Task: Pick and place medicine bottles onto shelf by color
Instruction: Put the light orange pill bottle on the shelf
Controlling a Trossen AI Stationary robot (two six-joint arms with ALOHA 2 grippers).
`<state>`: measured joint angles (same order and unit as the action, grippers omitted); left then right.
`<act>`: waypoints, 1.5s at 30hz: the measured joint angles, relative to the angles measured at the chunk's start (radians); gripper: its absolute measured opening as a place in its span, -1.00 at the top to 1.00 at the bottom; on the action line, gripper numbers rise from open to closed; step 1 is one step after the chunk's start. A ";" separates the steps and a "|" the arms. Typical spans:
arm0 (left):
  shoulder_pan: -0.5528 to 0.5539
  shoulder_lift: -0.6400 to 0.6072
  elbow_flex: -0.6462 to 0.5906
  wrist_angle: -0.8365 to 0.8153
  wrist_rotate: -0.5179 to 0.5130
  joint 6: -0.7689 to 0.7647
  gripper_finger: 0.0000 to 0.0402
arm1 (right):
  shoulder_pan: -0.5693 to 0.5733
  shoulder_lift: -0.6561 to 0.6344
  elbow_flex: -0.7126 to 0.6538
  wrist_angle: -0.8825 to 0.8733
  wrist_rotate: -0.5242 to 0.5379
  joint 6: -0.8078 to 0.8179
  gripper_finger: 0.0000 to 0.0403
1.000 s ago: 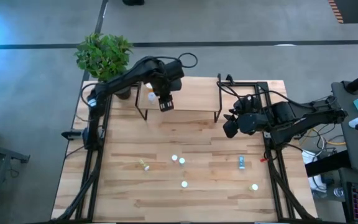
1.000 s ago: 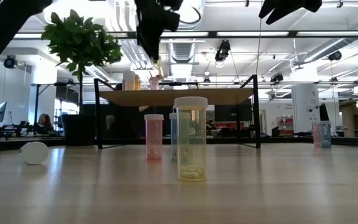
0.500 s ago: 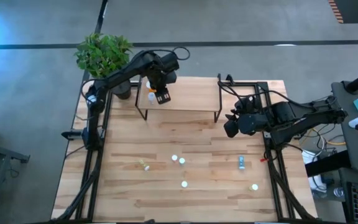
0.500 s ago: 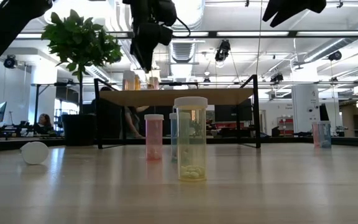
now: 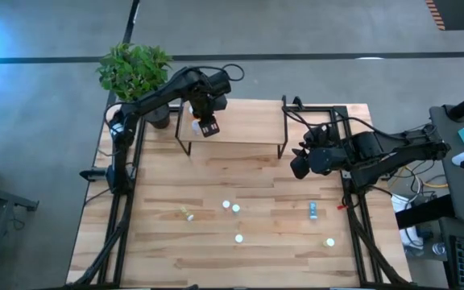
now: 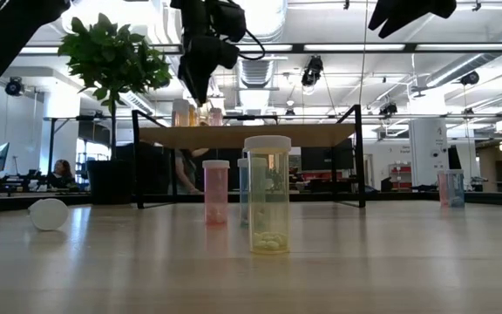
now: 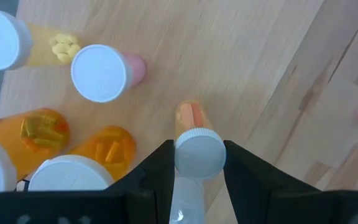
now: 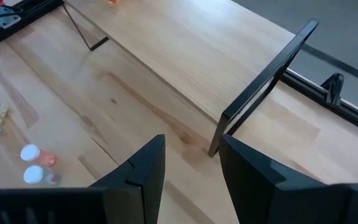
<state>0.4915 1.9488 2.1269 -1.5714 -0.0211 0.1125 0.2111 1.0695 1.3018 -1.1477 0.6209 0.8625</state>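
We see two arms built of dark, near-black links with rounded joint housings. The left arm (image 5: 155, 98), at upper left of the overhead frame, carries a looping black cable near its wrist and a pale patch on its claw (image 5: 207, 127). The right arm (image 5: 385, 153) trails black cables. Its claw (image 8: 188, 168) shows broad, flat, matte black fingers (image 8: 143, 168) with bevelled edges.

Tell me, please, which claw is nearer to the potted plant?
The left. The left claw hangs over the shelf end beside the potted plant, gripping an orange bottle. The right claw waits past the shelf's opposite end, much farther away.
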 joint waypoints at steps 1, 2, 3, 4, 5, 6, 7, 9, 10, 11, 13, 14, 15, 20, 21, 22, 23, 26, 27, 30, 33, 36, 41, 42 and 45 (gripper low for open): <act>0.000 0.000 0.000 0.000 0.000 0.000 0.48 | 0.000 0.000 0.000 0.000 0.000 -0.004 0.29; 0.000 0.000 0.000 0.000 0.000 0.000 0.47 | 0.000 0.000 0.000 0.000 0.000 -0.005 0.29; 0.000 0.000 0.000 0.000 0.000 0.000 0.45 | 0.000 0.000 0.000 0.000 0.000 -0.006 0.29; 0.000 0.000 0.000 0.000 0.001 0.000 0.43 | 0.000 0.000 0.000 0.000 0.000 -0.006 0.29; 0.000 0.000 0.000 0.000 0.001 0.000 0.42 | 0.000 0.000 0.000 0.000 0.000 -0.006 0.29; 0.000 0.002 0.000 0.002 0.004 0.000 0.41 | 0.000 0.000 0.000 0.000 0.000 -0.006 0.29; 0.000 0.003 0.000 0.007 0.007 0.000 0.40 | 0.000 0.000 0.000 0.000 0.000 -0.006 0.29; 0.000 0.006 0.000 0.019 0.009 0.000 0.39 | 0.000 0.000 0.000 0.000 0.000 -0.008 0.29; 0.000 0.006 0.000 0.019 0.011 0.000 0.39 | 0.000 0.000 0.000 0.000 0.000 -0.010 0.29; 0.000 0.006 0.000 0.019 0.011 0.000 0.39 | 0.000 0.000 0.000 0.000 0.000 -0.010 0.29; 0.000 0.007 0.000 0.018 0.013 0.000 0.38 | 0.000 0.000 0.000 0.000 0.000 -0.014 0.29; 0.000 0.007 0.000 0.017 0.013 -0.001 0.38 | 0.000 0.000 0.000 0.000 0.000 -0.017 0.29; 0.000 0.007 0.000 0.018 0.015 -0.001 0.38 | 0.000 0.000 0.000 0.000 0.000 -0.018 0.29; -0.001 0.007 0.000 0.021 0.015 -0.002 0.38 | 0.000 0.000 0.000 0.000 0.000 -0.019 0.29; -0.001 0.007 0.000 0.022 0.015 -0.004 0.38 | 0.000 0.000 0.000 0.000 0.000 -0.019 0.29; -0.001 0.007 0.000 0.025 0.016 -0.005 0.38 | 0.000 0.000 0.000 0.000 0.000 -0.020 0.29; -0.001 0.007 0.000 0.026 0.016 -0.009 0.38 | 0.000 0.000 0.000 0.000 0.000 -0.021 0.29; -0.001 0.007 0.000 0.043 0.016 -0.028 0.38 | 0.000 0.000 0.000 0.000 0.000 -0.026 0.29; -0.001 0.007 0.000 0.046 0.016 -0.028 0.38 | 0.000 0.000 0.000 0.000 0.000 -0.026 0.29; -0.001 0.007 0.000 0.045 0.016 -0.027 0.38 | 0.000 0.000 0.000 0.000 0.000 -0.030 0.29; -0.003 0.007 0.000 0.049 0.016 -0.025 0.38 | 0.000 0.000 0.000 0.000 0.000 -0.041 0.29; -0.004 0.007 0.000 0.054 0.018 -0.024 0.38 | 0.000 0.000 0.000 0.001 -0.001 -0.044 0.29; -0.004 0.002 0.000 0.075 0.018 -0.023 0.37 | 0.000 0.000 0.000 0.001 -0.014 -0.048 0.29; -0.004 0.002 0.000 0.074 0.018 -0.023 0.37 | 0.000 0.000 0.000 0.001 -0.019 -0.050 0.29; -0.004 0.002 0.000 0.073 0.018 -0.023 0.37 | 0.000 0.000 0.000 0.001 -0.020 -0.051 0.29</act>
<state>0.4877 1.9503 2.1265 -1.4984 -0.0029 0.0898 0.2108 1.0695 1.3014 -1.1469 0.6006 0.8112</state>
